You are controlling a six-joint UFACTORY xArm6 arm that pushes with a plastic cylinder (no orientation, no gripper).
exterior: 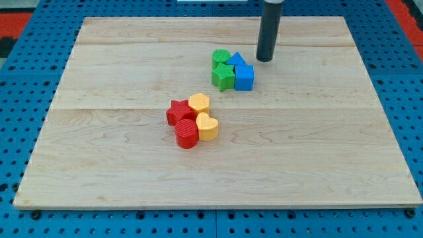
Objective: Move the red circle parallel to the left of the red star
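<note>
The red circle [187, 133] sits near the board's middle, touching the red star [178, 112] just above and to its left. A yellow heart [207, 127] touches the circle's right side. A yellow hexagon [199, 103] sits right of the star. My tip [264, 60] rests on the board well up and to the right, just right of the green and blue cluster, far from the red blocks.
A cluster near the view's top holds a green circle [220, 57], a green star [223, 77], a blue triangle [236, 61] and a blue cube [244, 77]. The wooden board [99, 165] lies on a blue pegboard surface [20, 132].
</note>
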